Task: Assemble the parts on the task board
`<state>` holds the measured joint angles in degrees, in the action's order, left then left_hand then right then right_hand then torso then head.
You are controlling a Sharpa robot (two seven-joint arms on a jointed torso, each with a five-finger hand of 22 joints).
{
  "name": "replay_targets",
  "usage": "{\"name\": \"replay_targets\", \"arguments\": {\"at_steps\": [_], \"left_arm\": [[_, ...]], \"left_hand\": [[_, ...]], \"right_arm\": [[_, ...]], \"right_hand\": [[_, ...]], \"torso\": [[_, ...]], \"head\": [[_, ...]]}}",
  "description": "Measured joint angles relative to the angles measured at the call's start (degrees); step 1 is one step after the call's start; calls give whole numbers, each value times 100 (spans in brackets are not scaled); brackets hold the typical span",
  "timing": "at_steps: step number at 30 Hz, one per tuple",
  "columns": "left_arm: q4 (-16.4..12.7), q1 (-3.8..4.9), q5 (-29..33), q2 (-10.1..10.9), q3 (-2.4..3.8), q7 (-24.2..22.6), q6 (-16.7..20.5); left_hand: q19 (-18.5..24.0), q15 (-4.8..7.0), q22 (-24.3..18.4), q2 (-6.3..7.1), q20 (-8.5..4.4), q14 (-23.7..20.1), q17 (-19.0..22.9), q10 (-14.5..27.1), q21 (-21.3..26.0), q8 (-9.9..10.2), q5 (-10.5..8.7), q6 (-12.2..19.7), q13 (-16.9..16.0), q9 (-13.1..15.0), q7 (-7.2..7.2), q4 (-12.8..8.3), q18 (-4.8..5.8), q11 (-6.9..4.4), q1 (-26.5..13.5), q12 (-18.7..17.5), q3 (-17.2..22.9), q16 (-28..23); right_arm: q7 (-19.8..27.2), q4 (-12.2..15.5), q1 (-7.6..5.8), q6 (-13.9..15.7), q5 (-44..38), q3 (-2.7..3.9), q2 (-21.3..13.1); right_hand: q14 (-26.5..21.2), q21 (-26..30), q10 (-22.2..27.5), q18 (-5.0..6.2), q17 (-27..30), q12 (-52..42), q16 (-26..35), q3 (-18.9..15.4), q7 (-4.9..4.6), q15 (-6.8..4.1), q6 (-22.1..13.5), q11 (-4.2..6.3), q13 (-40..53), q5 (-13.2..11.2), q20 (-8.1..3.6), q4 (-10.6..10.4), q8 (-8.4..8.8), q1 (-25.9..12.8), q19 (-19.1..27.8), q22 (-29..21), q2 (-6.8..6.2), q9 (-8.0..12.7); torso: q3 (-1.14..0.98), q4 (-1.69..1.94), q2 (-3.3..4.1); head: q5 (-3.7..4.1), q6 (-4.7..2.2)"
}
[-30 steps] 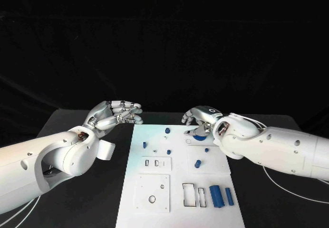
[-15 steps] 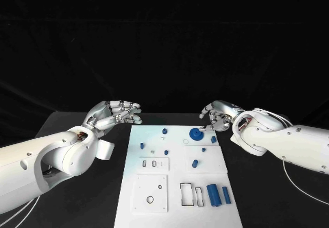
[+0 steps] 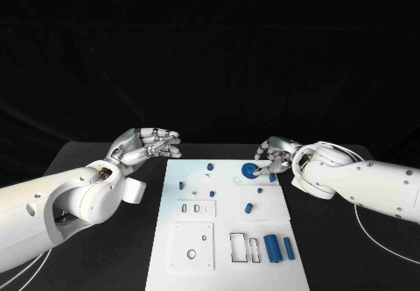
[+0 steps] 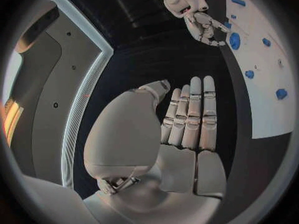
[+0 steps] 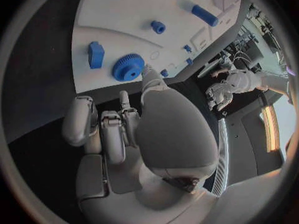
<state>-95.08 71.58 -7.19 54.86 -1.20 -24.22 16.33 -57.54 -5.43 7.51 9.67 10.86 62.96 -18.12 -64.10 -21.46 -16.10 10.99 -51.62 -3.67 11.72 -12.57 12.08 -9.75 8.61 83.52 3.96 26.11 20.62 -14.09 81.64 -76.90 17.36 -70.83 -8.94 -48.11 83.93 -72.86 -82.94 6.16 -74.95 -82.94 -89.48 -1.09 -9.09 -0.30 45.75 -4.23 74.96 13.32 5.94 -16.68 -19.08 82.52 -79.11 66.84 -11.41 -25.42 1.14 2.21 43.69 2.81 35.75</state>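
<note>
The white task board (image 3: 227,233) lies in the middle of the black table. A blue gear (image 3: 250,171) lies flat near its far right corner. My right hand (image 3: 278,156) hovers just right of the gear with its fingers curled, and one fingertip (image 5: 146,74) touches the gear (image 5: 128,67) at its rim; nothing is gripped. A small blue block (image 5: 95,55) lies beside the gear. My left hand (image 3: 149,145) is raised off the board's far left corner and holds nothing, its fingers (image 4: 190,114) partly curled side by side. From the left wrist, the right hand (image 4: 206,25) reaches the gear (image 4: 234,41).
Several small blue pegs stand on the board, among them one at the far edge (image 3: 209,165) and one mid-board (image 3: 247,208). Two blue bars (image 3: 272,247) lie near the right edge beside rectangular slots (image 3: 238,247). A square plate with a hole (image 3: 192,245) sits at the near left.
My right hand, which covered the gear, drew back to the right and uncovered it; one fingertip now touches its rim. The left hand has not moved.
</note>
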Motion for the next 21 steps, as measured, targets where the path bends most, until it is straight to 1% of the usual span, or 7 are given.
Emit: {"name": "replay_targets", "arguments": {"at_steps": [2, 5, 8, 17, 18, 20, 21], "left_arm": [[-1, 0, 0, 2, 0, 0, -2], [-5, 0, 0, 6, 0, 0, -4], [-7, 0, 0, 8, 0, 0, -7], [-14, 0, 0, 19, 0, 3, -12], [-14, 0, 0, 21, 0, 4, -12], [-16, 0, 0, 24, 0, 5, -12], [-17, 0, 0, 25, 0, 6, -13]], "left_hand": [[0, 0, 0, 0, 0, 0, 0, 0, 0, 0, 0, 0, 0, 0, 0, 0, 0, 0, 0, 0, 0, 0], [0, 0, 0, 0, 0, 0, 0, 0, 0, 0, 0, 0, 0, 0, 0, 0, 0, 0, 0, 0, 0, 0], [0, 0, 0, 0, 0, 0, 0, 0, 0, 0, 0, 0, 0, -1, 0, 0, 0, 0, 0, 0, 0, 0], [0, 0, 0, 0, 0, 0, -8, 0, -26, 0, 0, 0, 0, 2, 0, -15, 0, 0, 0, 0, 15, -24], [0, 0, 0, 0, 0, 0, -14, 0, -27, 0, 0, 0, 0, 5, 0, -15, 0, 0, 0, 0, 15, -24], [0, 0, 0, 0, 0, 0, -14, 0, -27, 0, 0, 0, 0, 5, 0, -15, 0, 0, 0, 0, 15, -24], [0, 0, 0, 0, 0, 0, -14, 0, -27, 0, 0, 0, 0, 5, 0, -15, 0, 0, 0, 0, 15, -24]], "right_arm": [[-11, -38, 23, -19, 19, -2, 38], [-20, -90, 51, -30, 42, -3, 93], [-23, -134, 69, -30, 56, -3, 143], [-24, -204, 84, -24, 74, -4, 228], [-24, -209, 84, -23, 74, -4, 233], [-25, -225, 85, -21, 76, -4, 248], [-25, -231, 85, -21, 77, -4, 255]], "right_hand": [[0, -2, 0, 0, 0, -24, 0, 0, 0, 0, 0, 0, 0, 0, -20, 0, -22, 4, -20, 10, 4, -1], [0, -11, -18, -87, 1, -44, 0, 2, 0, 0, 0, -18, 0, 0, -9, 2, -22, 21, -31, 26, 21, -1], [0, -25, -40, -88, 1, -58, 0, 26, 0, 0, 0, 2, 0, 0, 1, 24, -30, 34, -41, 36, 34, -1], [0, -25, -40, -87, 1, -81, 0, 85, 0, 0, 0, 2, -1, 0, 1, 17, -66, 65, -41, 61, 67, -1], [0, -25, -40, -87, 1, -81, 0, 100, 0, 0, 0, 2, -1, 0, 1, 21, -66, 73, -41, 61, 111, -1], [0, -50, -40, -87, 1, -81, 1, 122, 0, 0, 0, 2, -1, 0, 1, 8, -85, 71, -41, 76, 118, -1], [0, -52, -40, -87, 2, -81, 1, 138, 0, 0, 0, 2, -2, 0, 1, 24, -88, 97, -41, 78, 143, 0]], "torso": [[3, 1, 0], [3, 2, 1], [3, 4, 0], [4, 2, -5], [4, 1, -5], [4, 1, -5], [4, -1, -5]], "head": [[-3, 9], [-3, 19], [-5, 36], [-19, 63], [-20, 63], [-20, 65], [-20, 65]]}}
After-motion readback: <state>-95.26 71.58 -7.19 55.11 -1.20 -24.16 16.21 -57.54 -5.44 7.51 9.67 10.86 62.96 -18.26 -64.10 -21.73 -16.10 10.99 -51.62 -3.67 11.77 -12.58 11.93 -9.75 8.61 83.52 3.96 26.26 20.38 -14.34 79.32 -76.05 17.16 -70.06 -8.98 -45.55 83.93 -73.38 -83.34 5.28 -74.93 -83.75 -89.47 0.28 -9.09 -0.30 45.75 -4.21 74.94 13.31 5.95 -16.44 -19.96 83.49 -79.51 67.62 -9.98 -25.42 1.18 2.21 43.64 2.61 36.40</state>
